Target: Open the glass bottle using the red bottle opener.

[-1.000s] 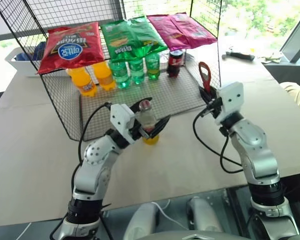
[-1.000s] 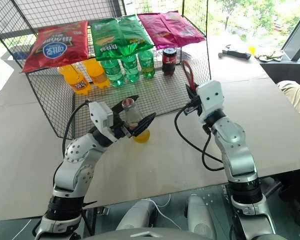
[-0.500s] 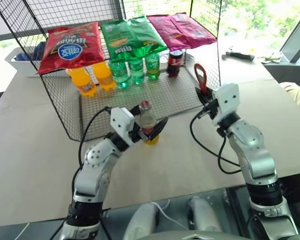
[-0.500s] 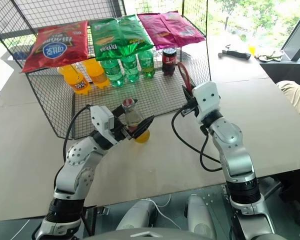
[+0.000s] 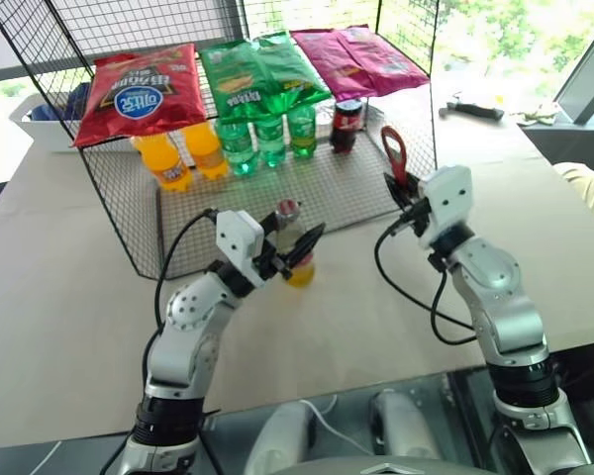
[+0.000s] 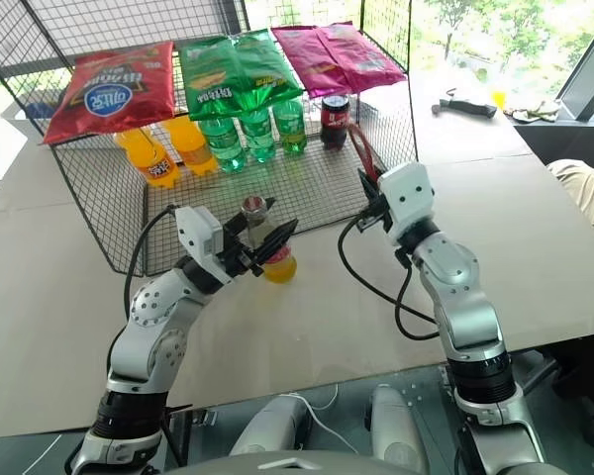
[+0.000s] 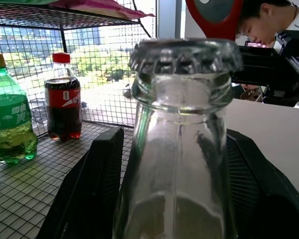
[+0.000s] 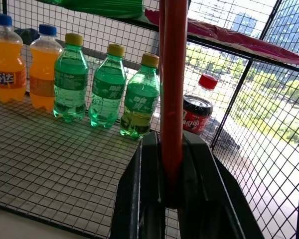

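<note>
The left gripper (image 5: 293,249) fingers have narrowed around the slim clear glass bottle (image 5: 291,237); the right gripper (image 5: 404,190) stays clamped on the flat red bottle opener (image 5: 393,151), so uncapping seems next.

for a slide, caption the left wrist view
Capped glass bottle between the left gripper fingers, red bottle opener behind.

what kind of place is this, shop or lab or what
Most likely a robot test setup staged like a shop display, not a real shop: a wire mesh rack with chip bags on top and soft drink bottles beneath sits on a paper-covered table beside big windows.
</note>
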Controlling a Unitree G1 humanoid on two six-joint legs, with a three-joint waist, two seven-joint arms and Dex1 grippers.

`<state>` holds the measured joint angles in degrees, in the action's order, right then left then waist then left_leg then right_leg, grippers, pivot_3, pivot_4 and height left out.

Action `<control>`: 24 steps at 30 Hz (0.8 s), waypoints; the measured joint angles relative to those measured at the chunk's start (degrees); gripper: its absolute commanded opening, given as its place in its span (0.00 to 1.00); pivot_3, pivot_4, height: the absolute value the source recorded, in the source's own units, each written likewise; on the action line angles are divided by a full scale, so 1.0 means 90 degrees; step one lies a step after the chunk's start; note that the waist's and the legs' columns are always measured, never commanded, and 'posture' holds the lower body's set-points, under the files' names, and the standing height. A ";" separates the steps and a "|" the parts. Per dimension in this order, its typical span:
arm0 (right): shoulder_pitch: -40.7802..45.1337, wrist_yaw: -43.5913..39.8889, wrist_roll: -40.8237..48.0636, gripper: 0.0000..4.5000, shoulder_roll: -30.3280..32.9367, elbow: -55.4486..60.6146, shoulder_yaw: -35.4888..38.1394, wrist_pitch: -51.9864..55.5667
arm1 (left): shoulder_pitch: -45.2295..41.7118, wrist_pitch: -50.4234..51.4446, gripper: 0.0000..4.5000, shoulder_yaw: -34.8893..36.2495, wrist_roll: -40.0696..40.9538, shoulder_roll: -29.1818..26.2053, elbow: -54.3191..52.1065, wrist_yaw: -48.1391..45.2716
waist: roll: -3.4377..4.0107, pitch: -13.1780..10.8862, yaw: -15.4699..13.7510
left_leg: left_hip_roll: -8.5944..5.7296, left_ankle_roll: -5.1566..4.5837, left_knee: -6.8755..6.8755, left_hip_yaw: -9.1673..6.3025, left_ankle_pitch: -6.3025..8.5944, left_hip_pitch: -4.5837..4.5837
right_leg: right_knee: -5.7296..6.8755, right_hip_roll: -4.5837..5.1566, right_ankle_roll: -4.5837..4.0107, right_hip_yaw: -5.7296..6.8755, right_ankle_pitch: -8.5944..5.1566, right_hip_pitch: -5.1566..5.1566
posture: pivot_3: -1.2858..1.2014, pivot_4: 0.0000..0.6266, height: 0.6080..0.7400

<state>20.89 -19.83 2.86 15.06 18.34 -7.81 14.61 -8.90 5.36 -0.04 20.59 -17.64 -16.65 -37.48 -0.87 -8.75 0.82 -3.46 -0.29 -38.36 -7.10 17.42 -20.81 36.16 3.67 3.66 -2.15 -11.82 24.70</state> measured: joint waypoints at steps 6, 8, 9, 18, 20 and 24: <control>0.0496 -0.0390 -0.0987 0.00 0.0226 -0.0539 -0.1093 -0.0963 | 0.0041 -0.0090 0.49 0.0005 -0.0008 -0.0010 0.0019 -0.0005 | -0.0002 0.0001 0.0014 | 0.0001 0.0001 0.0001 0.0004 0.0000 0.0007 | 0.0002 -0.0004 0.0000 -0.0003 0.0000 0.0000 | 0.52 0.24 1.00; 0.0656 -0.0434 -0.1311 0.00 0.0225 -0.0820 -0.1422 -0.1384 | 0.0037 -0.0100 0.49 -0.0004 -0.0008 -0.0009 0.0036 -0.0019 | -0.0007 0.0004 0.0004 | 0.0000 0.0001 0.0001 0.0003 0.0000 0.0006 | 0.0001 -0.0004 0.0000 -0.0002 0.0000 -0.0001 | 0.52 0.24 1.00; 0.0710 -0.0448 -0.1497 0.00 0.0226 -0.1000 -0.1599 -0.1607 | 0.0033 -0.0107 0.49 -0.0009 -0.0008 -0.0009 0.0046 -0.0026 | -0.0010 0.0006 -0.0002 | 0.0000 0.0001 0.0000 0.0002 0.0000 0.0005 | 0.0000 -0.0003 0.0000 -0.0002 0.0000 -0.0002 | 0.52 0.24 1.00; 0.1096 0.0195 -0.2859 0.00 0.0314 -0.2196 -0.1960 -0.3482 | 0.0016 -0.0237 0.49 -0.0001 -0.0007 -0.0017 0.0203 -0.0117 | -0.0013 0.0029 -0.0001 | 0.0001 0.0002 0.0000 0.0008 -0.0001 0.0022 | 0.0005 -0.0007 0.0000 -0.0007 0.0000 -0.0012 | 0.52 0.24 1.00; 0.1149 0.0373 -0.3063 0.00 0.0329 -0.2347 -0.1959 -0.3733 | 0.0015 -0.0241 0.49 0.0000 -0.0003 -0.0018 0.0217 -0.0124 | -0.0013 0.0032 0.0000 | 0.0000 0.0002 0.0000 0.0010 -0.0001 0.0024 | 0.0005 -0.0007 0.0000 -0.0010 0.0000 -0.0014 | 0.52 0.24 1.00; 0.1366 0.0748 -0.3370 0.00 0.0278 -0.2941 -0.1967 -0.4334 | 0.0004 -0.0226 0.49 0.0001 0.0018 -0.0018 0.0258 -0.0136 | -0.0011 0.0036 0.0004 | 0.0000 0.0002 0.0000 0.0013 -0.0001 0.0039 | 0.0006 -0.0008 0.0000 -0.0013 0.0000 -0.0026 | 0.52 0.24 1.00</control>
<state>33.18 -13.10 -27.48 17.56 -8.13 -25.52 -24.40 -8.87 3.33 -0.03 20.75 -17.81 -14.32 -38.70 -0.97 -8.43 0.85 -3.46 -0.28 -38.35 -6.98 17.42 -20.46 36.22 3.60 3.66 -2.27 -11.82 24.46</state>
